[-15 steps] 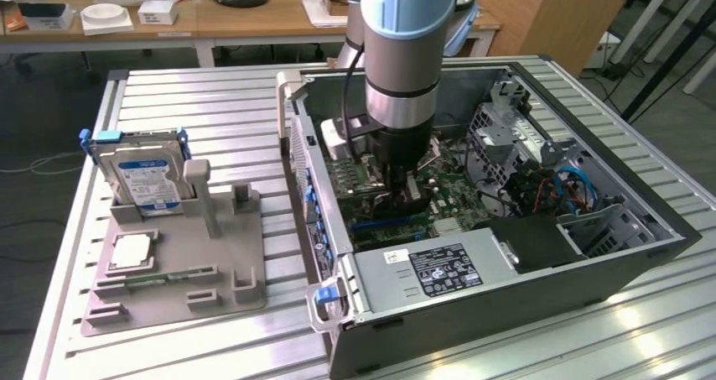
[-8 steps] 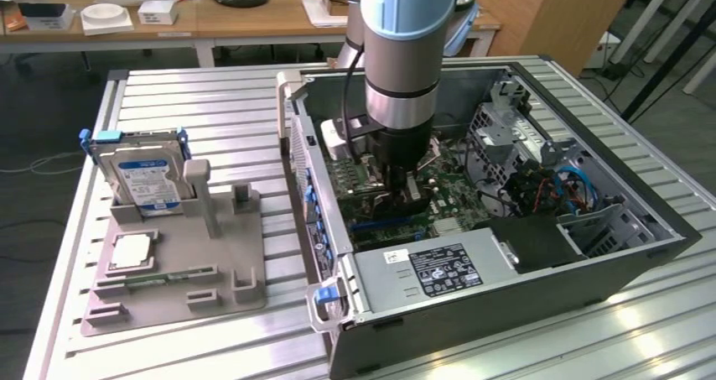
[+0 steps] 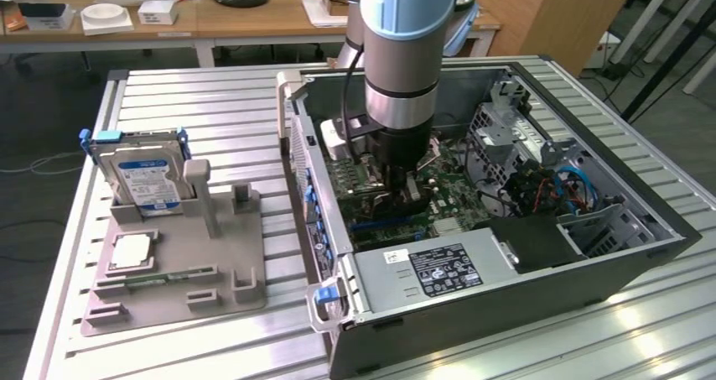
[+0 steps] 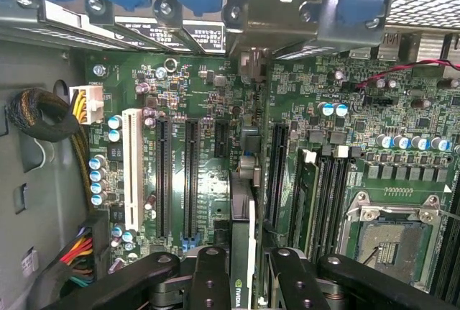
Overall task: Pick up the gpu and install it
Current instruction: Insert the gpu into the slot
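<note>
Edge-on in the wrist view, the gpu [image 4: 241, 209] is a thin dark card with a green logo near the fingers. My gripper [image 4: 242, 270] is opening around it, one black finger [image 4: 208, 281] on each side. The card sits in its slot on the motherboard [image 4: 323, 144], in line with the long black slot [image 4: 277, 173] beside the memory slots. In the exterior view the gripper [image 3: 400, 197] reaches down into the open computer case [image 3: 626, 254], and the arm hides most of the card.
Two black slots [image 4: 190, 173] and a white slot [image 4: 131, 166] lie beside the card. The processor socket [image 4: 392, 238] and cable bundle [image 4: 43, 112] flank the board. The power supply [image 3: 442, 267] fills the case front. A grey fixture [image 3: 179, 271] holds a hard drive [image 3: 140, 179].
</note>
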`<action>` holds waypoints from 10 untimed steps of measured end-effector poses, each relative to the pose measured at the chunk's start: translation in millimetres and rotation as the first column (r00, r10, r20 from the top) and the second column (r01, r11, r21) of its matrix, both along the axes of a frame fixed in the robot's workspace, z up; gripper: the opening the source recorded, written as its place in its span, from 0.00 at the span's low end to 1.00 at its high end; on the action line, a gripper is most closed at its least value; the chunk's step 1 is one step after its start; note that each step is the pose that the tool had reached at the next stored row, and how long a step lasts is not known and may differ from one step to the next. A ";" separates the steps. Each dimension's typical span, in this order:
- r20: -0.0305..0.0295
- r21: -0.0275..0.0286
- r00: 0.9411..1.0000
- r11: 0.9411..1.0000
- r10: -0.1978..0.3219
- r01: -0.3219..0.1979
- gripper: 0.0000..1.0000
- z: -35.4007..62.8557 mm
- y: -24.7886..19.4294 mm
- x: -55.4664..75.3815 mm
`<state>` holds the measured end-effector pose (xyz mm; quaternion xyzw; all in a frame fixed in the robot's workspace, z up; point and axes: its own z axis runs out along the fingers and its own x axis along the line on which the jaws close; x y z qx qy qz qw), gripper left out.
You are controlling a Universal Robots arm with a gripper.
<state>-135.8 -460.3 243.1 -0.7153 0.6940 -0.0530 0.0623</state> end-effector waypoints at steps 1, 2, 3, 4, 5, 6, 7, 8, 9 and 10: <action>0.000 0.000 1.000 1.000 0.000 0.000 0.26 0.0 0.0 0.0; 0.000 0.000 1.000 1.000 0.000 0.000 0.26 0.0 0.0 0.0; 0.000 0.000 1.000 1.000 0.000 0.000 0.26 0.0 0.0 0.0; 0.000 0.000 1.000 1.000 0.000 0.000 0.26 0.0 0.0 0.0; 0.000 0.000 1.000 1.000 0.000 0.000 0.26 0.0 0.0 0.0; 0.000 0.000 1.000 1.000 0.000 0.000 0.26 0.0 0.0 0.0; 0.000 0.000 1.000 1.000 0.000 0.000 0.26 0.0 0.0 0.0; 0.000 0.000 1.000 1.000 0.000 0.000 0.26 0.0 0.0 0.0; 0.000 0.000 1.000 1.000 0.000 0.000 0.26 0.0 0.0 0.0; 0.000 0.000 1.000 1.000 0.000 0.000 0.26 -0.1 -0.1 -0.1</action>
